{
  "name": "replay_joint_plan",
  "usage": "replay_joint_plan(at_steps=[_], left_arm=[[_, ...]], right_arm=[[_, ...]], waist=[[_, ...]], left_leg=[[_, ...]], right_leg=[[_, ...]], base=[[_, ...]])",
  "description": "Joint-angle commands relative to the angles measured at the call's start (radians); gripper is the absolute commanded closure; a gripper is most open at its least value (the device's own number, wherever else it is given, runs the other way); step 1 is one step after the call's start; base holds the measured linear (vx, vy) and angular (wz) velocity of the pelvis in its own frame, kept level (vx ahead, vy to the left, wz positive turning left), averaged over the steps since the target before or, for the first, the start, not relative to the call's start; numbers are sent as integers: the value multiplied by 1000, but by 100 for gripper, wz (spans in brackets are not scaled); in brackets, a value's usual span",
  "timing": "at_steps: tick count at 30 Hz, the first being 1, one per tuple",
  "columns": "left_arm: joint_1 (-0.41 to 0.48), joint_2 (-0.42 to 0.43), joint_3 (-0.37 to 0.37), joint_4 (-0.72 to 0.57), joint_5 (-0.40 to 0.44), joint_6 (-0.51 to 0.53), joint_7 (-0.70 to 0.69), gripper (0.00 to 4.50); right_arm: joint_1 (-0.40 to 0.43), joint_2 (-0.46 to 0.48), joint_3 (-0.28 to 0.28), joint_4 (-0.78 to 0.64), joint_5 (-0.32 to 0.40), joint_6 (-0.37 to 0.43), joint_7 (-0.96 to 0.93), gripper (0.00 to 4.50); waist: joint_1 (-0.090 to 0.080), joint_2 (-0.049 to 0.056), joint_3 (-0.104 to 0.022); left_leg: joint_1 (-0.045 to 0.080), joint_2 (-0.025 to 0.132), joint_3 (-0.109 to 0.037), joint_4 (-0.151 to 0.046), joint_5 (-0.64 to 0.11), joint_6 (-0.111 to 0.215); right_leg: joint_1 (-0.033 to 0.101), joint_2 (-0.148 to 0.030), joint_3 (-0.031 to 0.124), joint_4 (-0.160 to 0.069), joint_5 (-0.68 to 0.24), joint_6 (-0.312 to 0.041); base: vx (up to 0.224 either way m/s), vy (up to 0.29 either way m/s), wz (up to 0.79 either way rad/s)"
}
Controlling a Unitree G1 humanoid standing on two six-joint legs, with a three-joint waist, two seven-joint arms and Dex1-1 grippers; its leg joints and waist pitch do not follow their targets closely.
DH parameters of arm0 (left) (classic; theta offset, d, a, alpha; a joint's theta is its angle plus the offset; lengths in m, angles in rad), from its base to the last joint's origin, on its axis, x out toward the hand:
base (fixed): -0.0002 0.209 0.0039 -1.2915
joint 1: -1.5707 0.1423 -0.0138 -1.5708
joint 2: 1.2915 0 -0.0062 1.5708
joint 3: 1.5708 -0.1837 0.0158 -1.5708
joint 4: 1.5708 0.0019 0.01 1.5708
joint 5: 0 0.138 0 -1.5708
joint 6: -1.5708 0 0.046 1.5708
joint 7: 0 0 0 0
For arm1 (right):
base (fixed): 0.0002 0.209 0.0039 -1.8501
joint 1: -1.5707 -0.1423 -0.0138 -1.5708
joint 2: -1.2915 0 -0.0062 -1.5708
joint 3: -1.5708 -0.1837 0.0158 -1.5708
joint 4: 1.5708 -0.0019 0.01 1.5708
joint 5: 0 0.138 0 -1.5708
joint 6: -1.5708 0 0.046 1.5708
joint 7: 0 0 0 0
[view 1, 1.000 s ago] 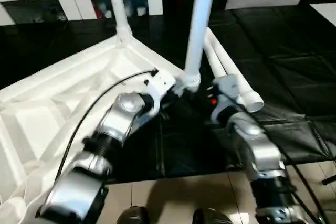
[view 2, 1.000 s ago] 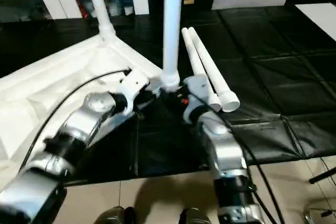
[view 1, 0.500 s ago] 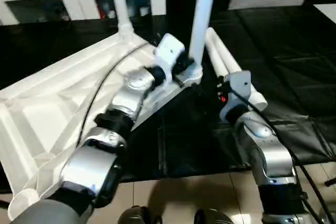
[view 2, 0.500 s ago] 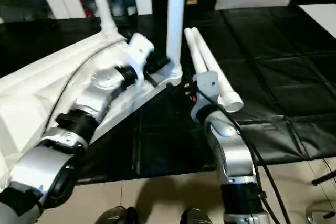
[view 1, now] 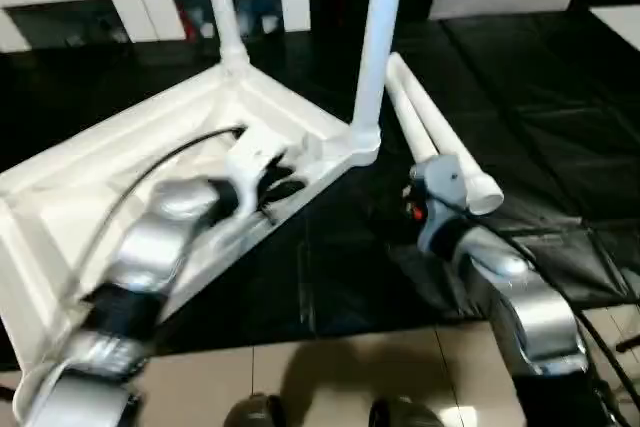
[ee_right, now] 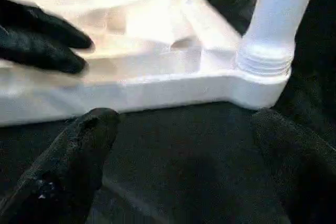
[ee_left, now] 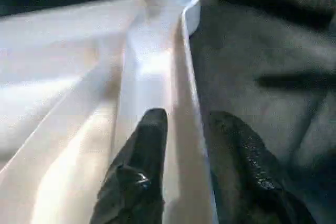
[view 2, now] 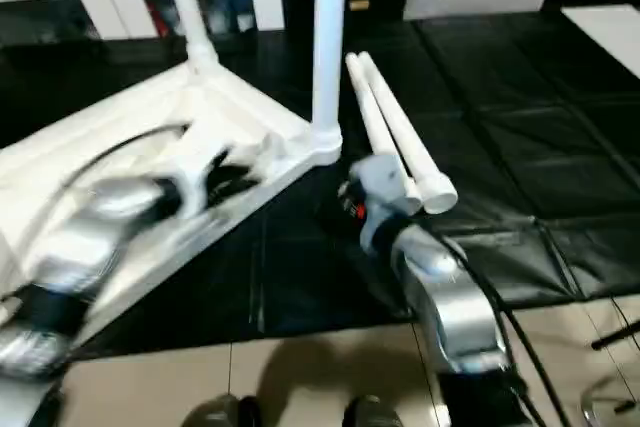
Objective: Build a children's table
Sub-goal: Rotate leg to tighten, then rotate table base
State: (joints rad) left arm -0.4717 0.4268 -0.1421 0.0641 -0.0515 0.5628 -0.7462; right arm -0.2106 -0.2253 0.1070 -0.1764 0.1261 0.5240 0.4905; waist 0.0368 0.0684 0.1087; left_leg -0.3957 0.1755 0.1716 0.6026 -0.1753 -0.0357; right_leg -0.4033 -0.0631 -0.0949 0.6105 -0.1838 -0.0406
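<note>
The left gripper (ee_left: 184,145) straddles the rim of the table top (view 1: 90,197), not yet closed on it: in the left wrist view one black finger (ee_left: 139,166) lies inside the white rim wall and the other outside it, over the black counter (view 1: 560,97). In the head views the left forearm is smeared by motion, so the gripper there reads as a dark patch against the rim near the front corner.

The right gripper (ee_right: 184,145) is released, its two fingers (ee_right: 79,145) spread wide apart with bare counter between them, touching nothing. It points at the near corner socket, just short of it. The left fingers also show in that view as dark shapes on the rim.

The top lies upside down on the counter, ribbed underside up, its left end cut off by the picture's edge. Two legs stand upright in corner sockets: one (view 1: 372,47) at the near corner, just ahead of the right gripper, and one (view 1: 222,2) at the far corner. Both run out of the top of the picture, so their upper ends are hidden. Two loose legs (view 1: 440,127) lie side by side on the counter beside the near corner, their near ends just past the right wrist.
</note>
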Motion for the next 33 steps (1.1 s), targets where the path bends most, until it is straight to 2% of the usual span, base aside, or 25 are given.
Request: replay_joint_plan(at_steps=[1, 2, 3, 5, 7, 10, 11, 12, 14, 17, 18, 19, 21, 22, 24, 26, 32, 33], left_arm=[[27, 18, 9, -116, -30, 121, -10, 270], [31, 20, 10, -124, -35, 132, -12, 270], [53, 35, 10, -163, -51, 183, -24, 270], [69, 53, 3, -194, -53, 213, -21, 270], [89, 81, -13, -215, -15, 229, -2, 270], [109, 108, -26, -224, 8, 239, -1, 270], [118, 124, -34, -231, 16, 250, 3, 286], [118, 125, -35, -231, 16, 250, 3, 286], [124, 146, -49, -207, 38, 247, 20, 300], [130, 157, -59, -207, 31, 260, 11, 326], [134, 160, -65, -211, 25, 263, 1, 334], [134, 160, -65, -211, 25, 263, 1, 355], [142, 156, -70, -221, 15, 263, -11, 363], [145, 157, -74, -223, 15, 263, -14, 375], [148, 160, -81, -224, 14, 265, -17, 385], [150, 159, -85, -219, 13, 267, -15, 415], [142, 144, -75, -187, 16, 260, 17, 442], [138, 138, -73, -171, 21, 251, 27, 442]], right_arm=[[17, -29, 15, -60, 28, 53, 38, 0], [19, -33, 18, -65, 31, 60, 43, 0], [33, -67, 39, -95, 41, 95, 77, 0], [42, -92, 57, -117, 44, 116, 97, 0], [55, -114, 72, -145, 45, 142, 111, 0], [69, -131, 87, -177, 56, 167, 126, 0], [74, -142, 95, -196, 68, 183, 136, 0], [74, -142, 96, -197, 69, 184, 137, 0], [86, -163, 110, -238, 107, 197, 179, 0], [97, -189, 124, -273, 131, 210, 220, 0], [99, -196, 126, -279, 135, 214, 230, 0], [99, -196, 126, -279, 135, 214, 230, 0], [100, -204, 127, -280, 137, 222, 233, 0], [100, -207, 128, -281, 138, 224, 233, 0], [99, -210, 129, -281, 140, 226, 232, 0], [97, -210, 130, -277, 140, 225, 229, 0], [92, -212, 133, -275, 142, 226, 223, 0], [92, -212, 133, -275, 141, 227, 222, 0]], waist=[[-5, -5, -72], [-4, -5, -71], [-7, -4, -69], [-9, -2, -69], [-10, -2, -68], [-12, -2, -67], [-13, 1, -67], [-12, 0, -67], [-11, 8, -68], [-8, 7, -68], [-9, 10, -67], [-10, 8, -66], [-9, 11, -65], [-10, 8, -65], [-10, 9, -65], [-10, 9, -67], [-9, 9, -68], [-9, 6, -67]], left_leg=[[28, 57, -23, -70, -198, 44], [23, 57, -25, -72, -195, 47], [26, 55, -25, -73, -211, 42], [25, 54, -25, -73, -213, 41], [24, 47, -25, -71, -219, 41], [26, 48, -26, -72, -224, 41], [25, 47, -26, -71, -227, 39], [26, 48, -27, -72, -227, 38], [28, 49, -29, -73, -233, 39], [29, 52, -29, -74, -241, 37], [28, 52, -30, -76, -249, 35], [28, 50, -30, -75, -261, 32], [28, 49, -30, -75, -266, 29], [28, 48, -30, -74, -267, 28], [28, 49, -31, -75, -262, 29], [29, 49, -30, -74, -259, 30], [29, 50, -30, -73, -251, 34], [28, 48, -29, -73, -255, 33]], right_leg=[[52, -86, 66, -83, -301, -159], [53, -87, 65, -86, -309, -153], [51, -84, 65, -88, -323, -145], [50, -82, 66, -89, -320, -140], [51, -83, 66, -95, -358, -122], [48, -80, 65, -100, -378, -104], [48, -80, 65, -102, -384, -101], [47, -79, 65, -101, -383, -100], [46, -77, 64, -99, -358, -102], [46, -77, 64, -99, -332, -113], [47, -77, 64, -97, -332, -114], [46, -78, 64, -99, -347, -115], [46, -81, 64, -102, -365, -115], [46, -81, 64, -104, -383, -107], [46, -81, 64, -104, -384, -104], [45, -80, 64, -103, -374, -106], [45, -79, 63, -102, -353, -114], [46, -78, 63, -103, -369, -110]], base=[[0, 0, 0], [0, 0, 0], [0, 0, 0], [0, 0, 0], [0, 0, 0], [0, 0, 0], [0, 0, 0], [0, 0, 0], [0, 0, 0], [0, 0, 0], [0, 0, 0], [0, 0, 0], [0, 0, 0], [0, 0, 0], [0, 0, 0], [0, 0, 0], [0, 0, 0], [0, 0, 0]])
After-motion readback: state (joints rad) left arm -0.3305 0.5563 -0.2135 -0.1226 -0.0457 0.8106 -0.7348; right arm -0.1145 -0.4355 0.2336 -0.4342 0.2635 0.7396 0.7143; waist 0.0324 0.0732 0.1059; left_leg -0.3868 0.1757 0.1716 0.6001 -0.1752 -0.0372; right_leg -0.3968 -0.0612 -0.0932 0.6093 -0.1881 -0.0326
